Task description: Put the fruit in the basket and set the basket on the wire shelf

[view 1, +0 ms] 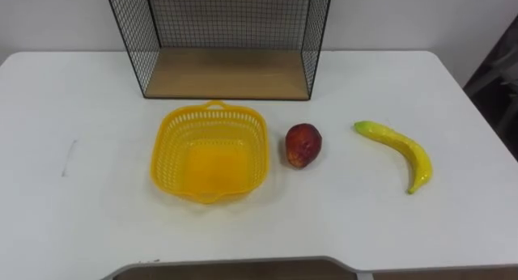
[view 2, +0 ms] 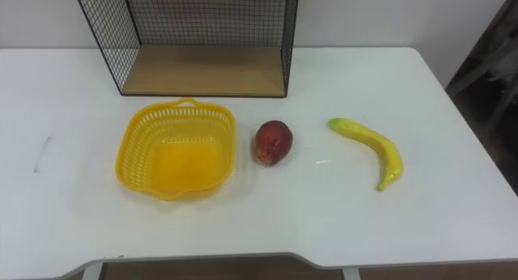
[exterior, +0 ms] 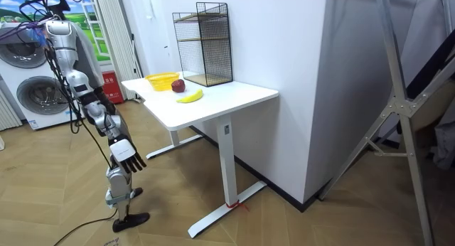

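An empty yellow plastic basket (view 1: pixel 165 147) sits on the white table (view 1: pixel 73 207), just in front of the wire shelf (view 1: pixel 227 73). A red fruit (view 1: pixel 303 145) lies close to the basket's right side, not touching it. Farther right lies a yellow banana (view 1: pixel 401 150). In the room view I stand at the table's long front side, and my right hand (exterior: pixel 126 155) hangs open below the tabletop, well away from the fruit.
The wire shelf is a black mesh box with a wooden floor, open toward me, at the table's far edge by the wall. Washing machines (exterior: pixel 35 89) stand behind me. A metal stand (exterior: pixel 398 111) is at the room view's right.
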Controlling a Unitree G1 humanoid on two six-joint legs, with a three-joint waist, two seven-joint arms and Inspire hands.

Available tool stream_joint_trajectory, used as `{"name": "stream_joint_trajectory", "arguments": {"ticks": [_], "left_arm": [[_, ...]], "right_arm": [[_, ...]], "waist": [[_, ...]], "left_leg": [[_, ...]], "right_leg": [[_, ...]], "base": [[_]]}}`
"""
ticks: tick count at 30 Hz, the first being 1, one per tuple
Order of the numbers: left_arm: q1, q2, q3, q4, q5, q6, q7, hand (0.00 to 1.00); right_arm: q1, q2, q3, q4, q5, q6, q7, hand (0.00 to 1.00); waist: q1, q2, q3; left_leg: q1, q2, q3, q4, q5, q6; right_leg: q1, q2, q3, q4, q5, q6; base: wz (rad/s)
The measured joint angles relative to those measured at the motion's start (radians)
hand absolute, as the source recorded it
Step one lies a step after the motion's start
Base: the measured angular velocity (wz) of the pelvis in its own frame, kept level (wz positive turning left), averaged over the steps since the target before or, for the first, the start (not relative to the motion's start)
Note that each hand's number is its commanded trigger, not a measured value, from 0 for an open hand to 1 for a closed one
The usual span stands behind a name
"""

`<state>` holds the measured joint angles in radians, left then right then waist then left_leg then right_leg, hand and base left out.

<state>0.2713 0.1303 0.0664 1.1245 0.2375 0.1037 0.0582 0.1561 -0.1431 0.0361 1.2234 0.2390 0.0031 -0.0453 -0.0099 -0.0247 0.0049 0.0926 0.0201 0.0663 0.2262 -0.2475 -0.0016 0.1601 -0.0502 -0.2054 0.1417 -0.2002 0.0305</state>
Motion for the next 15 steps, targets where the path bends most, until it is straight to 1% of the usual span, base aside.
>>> {"name": "stream_joint_trajectory", "arguments": {"ticks": [1,2,4,5,6,7,9,10,11,12,14,15], "left_arm": [[0.0,-0.001,0.004,0.004,-0.005,-0.001,0.0,0.0],[-0.001,-0.003,0.01,0.005,-0.007,-0.001,0.0,0.0],[-0.002,-0.007,0.016,0.006,-0.007,-0.001,0.001,0.0],[-0.002,-0.012,0.022,0.008,-0.007,0.0,0.004,0.0],[-0.001,-0.014,0.023,0.008,-0.008,0.0,0.006,0.0],[0.0,-0.018,0.032,0.008,-0.008,0.0,0.007,0.0],[0.006,-0.021,0.039,0.008,-0.008,0.0,0.015,0.0],[0.009,-0.022,0.051,0.007,-0.008,0.0,0.021,0.0],[0.011,-0.024,0.061,0.006,-0.008,0.0,0.024,0.0],[0.012,-0.024,0.067,0.006,-0.008,-0.001,0.026,0.0],[0.022,-0.025,0.099,0.002,-0.009,-0.001,0.031,0.0],[0.027,-0.026,0.103,-0.001,-0.009,-0.001,0.034,0.0]], "right_arm": [[0.0,0.003,-0.002,0.007,0.018,-0.001,-0.01,0.0],[0.0,0.009,-0.014,0.014,0.034,0.0,-0.023,0.0],[0.001,0.017,-0.029,0.021,0.064,0.0,-0.045,0.0],[0.001,0.019,-0.036,0.024,0.098,0.001,-0.052,0.0],[0.001,0.02,-0.044,0.026,0.124,0.002,-0.054,0.0],[0.002,0.023,-0.079,0.027,0.169,0.008,-0.058,0.0],[-0.002,0.024,-0.13,0.026,0.217,0.018,-0.075,0.0],[-0.002,0.023,-0.166,0.026,0.247,0.019,-0.09,0.0],[0.001,0.021,-0.2,0.025,0.281,0.02,-0.108,0.0],[0.002,0.02,-0.214,0.025,0.298,0.02,-0.119,0.0],[0.0,0.023,-0.28,0.025,0.386,0.021,-0.156,0.0],[-0.001,0.023,-0.299,0.025,0.398,0.021,-0.164,0.0]], "waist": [[0.004,-0.002,0.0013],[0.007,0.002,-0.0007],[0.014,0.0,0.0009],[0.012,0.003,-0.0002],[0.011,0.001,0.0013],[0.004,0.005,0.0001],[-0.013,0.006,0.001],[-0.018,0.011,0.0004],[-0.02,0.014,0.0014],[-0.02,0.016,0.0011],[-0.043,0.017,0.0006],[-0.049,0.017,0.0004]], "left_leg": [[0.007,0.0,0.004,-0.004,0.0,0.0],[0.011,0.0,0.004,-0.004,0.0,0.0],[0.014,0.0,0.008,-0.006,0.0,0.0],[0.016,0.0,0.008,-0.008,0.0,0.0],[0.016,0.0,0.008,-0.008,-0.001,0.0],[0.015,-0.001,0.001,-0.006,-0.001,0.0],[0.015,-0.001,-0.005,-0.005,-0.001,0.0],[0.016,-0.001,-0.004,-0.004,-0.001,0.0],[0.019,0.0,-0.002,-0.005,-0.001,0.0],[0.021,0.0,-0.001,-0.005,-0.001,0.0],[0.022,-0.002,-0.002,-0.006,-0.001,0.0],[0.023,-0.002,-0.003,-0.006,-0.001,0.0]], "right_leg": [[0.006,0.0,0.003,0.0,0.0,0.0],[0.014,0.0,0.003,-0.002,0.0,0.0],[0.015,0.0,0.01,-0.002,0.0,0.0],[0.016,0.0,0.011,-0.001,0.0,0.0],[0.017,0.0,0.01,0.0,0.0,0.0],[0.018,0.0,0.007,0.0,0.0,0.0],[0.018,0.0,0.004,0.002,0.0,0.0],[0.02,0.0,0.002,0.002,0.0,0.0],[0.016,0.0,0.005,0.003,0.0,0.0],[0.016,0.0,0.007,0.004,0.0,0.0],[0.023,-0.002,0.001,0.0,-0.001,0.001],[0.025,-0.002,0.001,-0.002,-0.001,0.001]], "base": [[-0.08],[-0.06],[-0.04],[-0.03],[0.04],[0.1],[0.08],[0.0],[-0.05],[-0.04],[0.02],[0.05]]}}
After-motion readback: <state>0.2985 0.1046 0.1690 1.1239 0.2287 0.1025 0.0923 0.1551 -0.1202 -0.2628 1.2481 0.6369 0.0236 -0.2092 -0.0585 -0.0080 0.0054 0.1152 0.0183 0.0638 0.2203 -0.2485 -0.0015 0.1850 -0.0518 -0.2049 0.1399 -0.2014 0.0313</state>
